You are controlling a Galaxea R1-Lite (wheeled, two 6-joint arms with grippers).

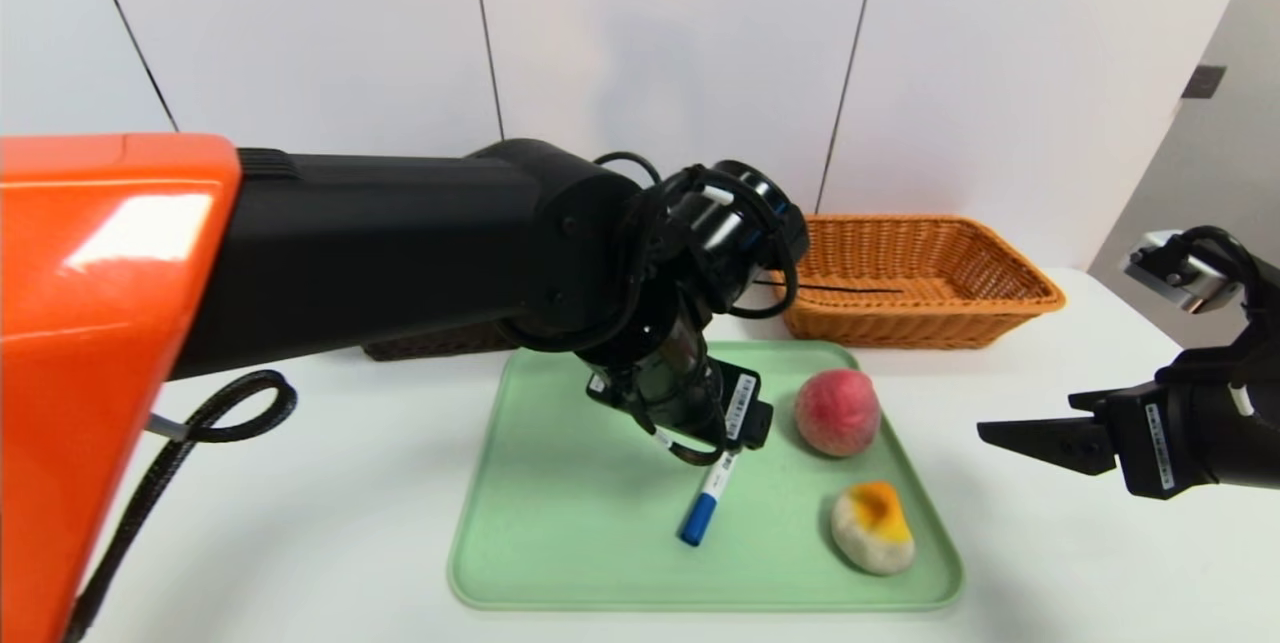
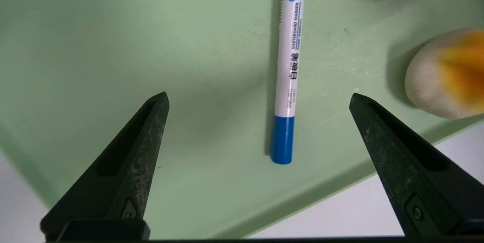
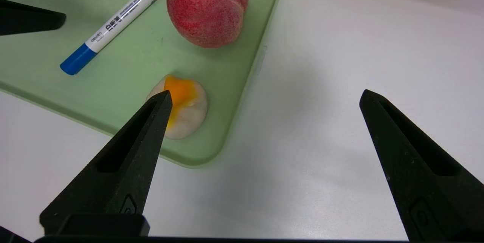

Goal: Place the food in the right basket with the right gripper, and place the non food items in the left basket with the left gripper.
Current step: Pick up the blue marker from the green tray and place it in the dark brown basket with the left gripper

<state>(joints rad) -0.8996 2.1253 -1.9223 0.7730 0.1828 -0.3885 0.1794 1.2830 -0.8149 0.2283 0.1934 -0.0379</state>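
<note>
A white marker pen with a blue cap (image 1: 706,503) lies on the green tray (image 1: 560,543). My left gripper (image 2: 259,97) hovers just above the marker pen (image 2: 290,65), open, with the cap end between its spread fingers. The pink-red peach (image 1: 837,411) and the beige lump with an orange top (image 1: 873,527) sit on the tray's right side. My right gripper (image 1: 1040,443) hangs open over the bare table, right of the tray and apart from the lump (image 3: 189,110). The orange-tan right basket (image 1: 915,278) stands behind the tray. The dark left basket (image 1: 440,343) is mostly hidden by my left arm.
My left arm with its orange shell (image 1: 110,323) crosses the left half of the head view and hides the table behind it. A white wall (image 1: 650,33) rises close behind the baskets. White table (image 1: 1050,563) lies around the tray.
</note>
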